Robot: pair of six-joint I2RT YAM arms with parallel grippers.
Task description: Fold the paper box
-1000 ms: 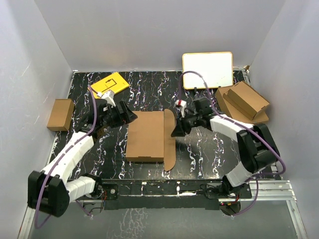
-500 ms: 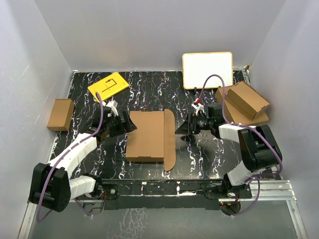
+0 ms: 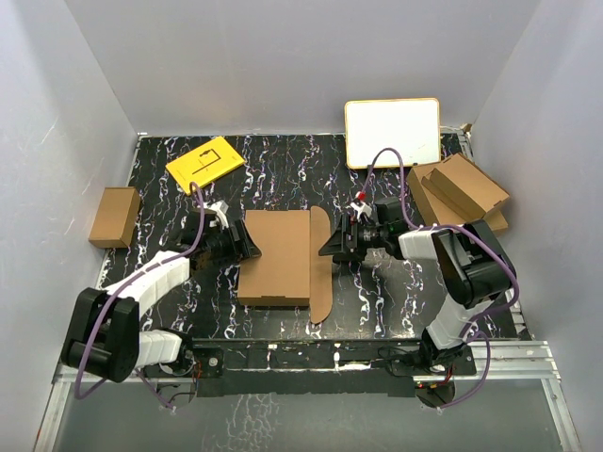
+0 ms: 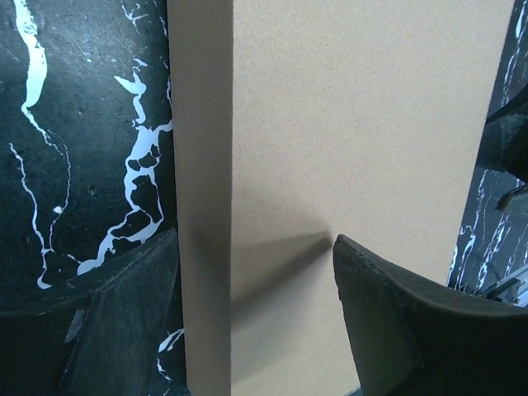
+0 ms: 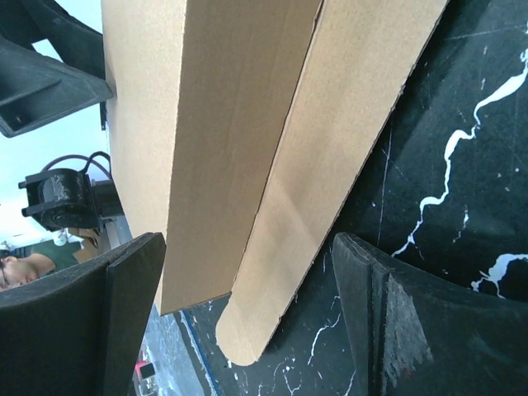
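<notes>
The paper box (image 3: 275, 256) lies closed and flat at the middle of the table, with a long rounded flap (image 3: 320, 268) sticking out along its right side. My left gripper (image 3: 247, 247) is at the box's left edge. In the left wrist view its open jaws (image 4: 256, 272) straddle that edge of the box (image 4: 355, 124), one finger low beside the wall, the other over the lid. My right gripper (image 3: 330, 247) is at the flap's right edge. It stands open (image 5: 247, 280), with the flap (image 5: 330, 165) and the box's side between its fingers, untouched.
A small brown box (image 3: 115, 216) sits at the far left by the wall. A yellow card (image 3: 205, 161) lies at the back left and a whiteboard (image 3: 392, 132) at the back right. Stacked cardboard pieces (image 3: 459, 193) lie at the right.
My right gripper has opened, backed off a little, then come in again at the flap. My left gripper has slid nearer along the box's left edge. The box has not shifted.
</notes>
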